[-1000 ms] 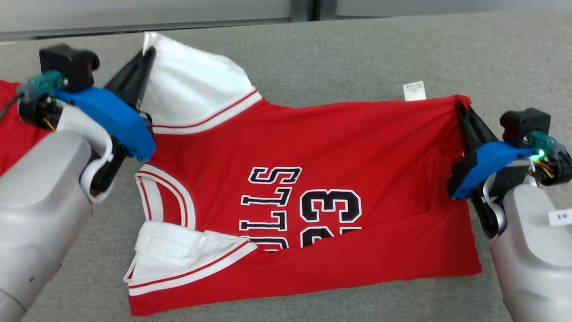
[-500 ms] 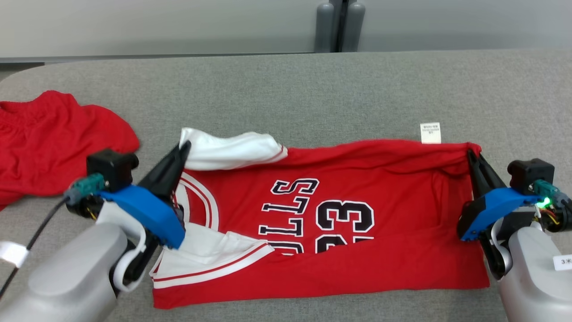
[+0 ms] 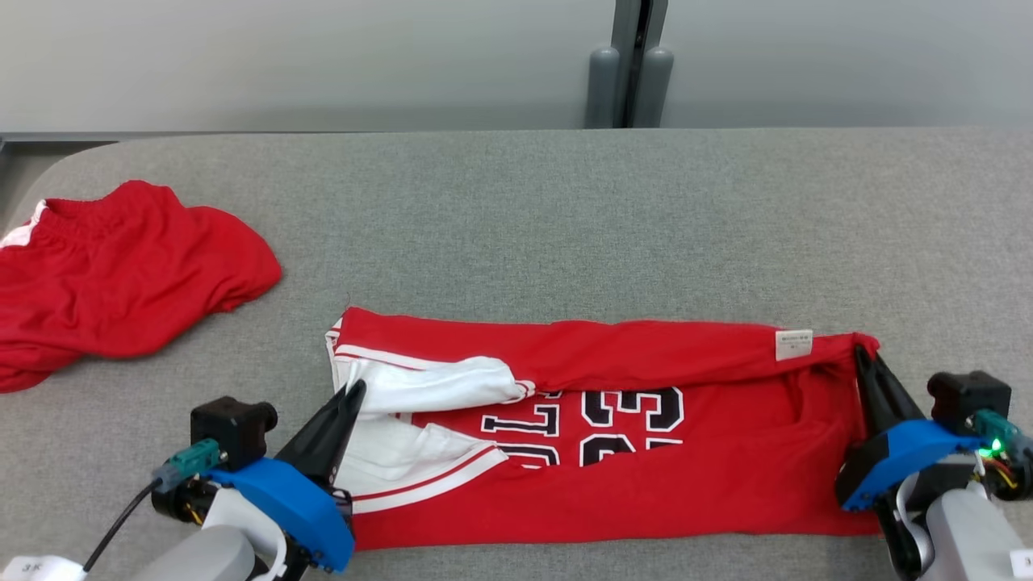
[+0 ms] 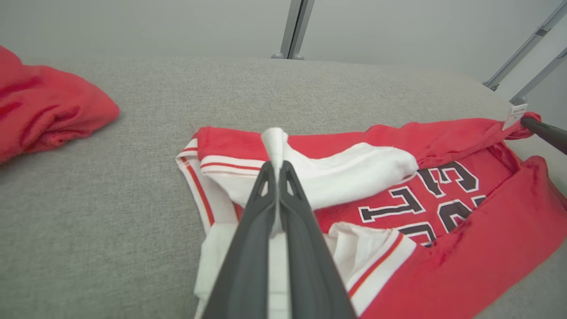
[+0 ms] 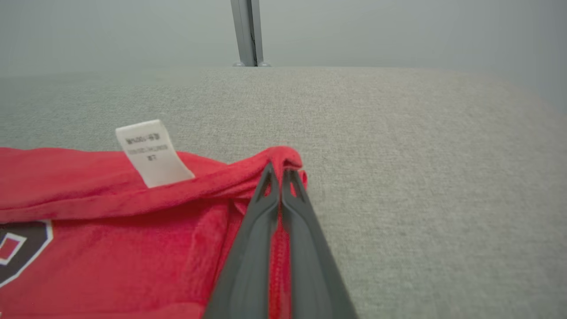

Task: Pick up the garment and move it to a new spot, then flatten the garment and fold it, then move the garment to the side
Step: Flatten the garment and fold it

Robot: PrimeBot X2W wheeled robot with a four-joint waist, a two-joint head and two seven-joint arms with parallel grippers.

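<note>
On the near part of the grey tabletop (image 3: 565,226), a red basketball jersey (image 3: 646,484), laid flat and lengthwise from left to right, its far edge turned over toward the robot in a long roll that hides the top of the black-and-white lettering (image 3: 629,407). Neck and armhole end at the left, with the white inner side (image 3: 436,386) turned out there and edged with red-striped trim. Hem end at the right, with a white care label (image 3: 793,344) on the folded edge just beside the right corner. Tight pinch of the left gripper (image 3: 355,391) on a peak of that white cloth: in the left wrist view, two dark fingers (image 4: 252,230) pressed together, a white strip squeezed between them and a tip of fabric poking out beyond. Same firm clamp of the right gripper (image 3: 862,355) on the far right corner of the jersey: in the right wrist view, red fabric caught between its closed fingers (image 5: 305,248), the label just left of the fingertips. Off at the far left of the table, well apart from the jersey, a second red garment (image 3: 121,282) in a crumpled heap, a bit of white at its left edge. Behind the table, a pale wall (image 3: 242,64) and a grey upright post (image 3: 637,64).
</note>
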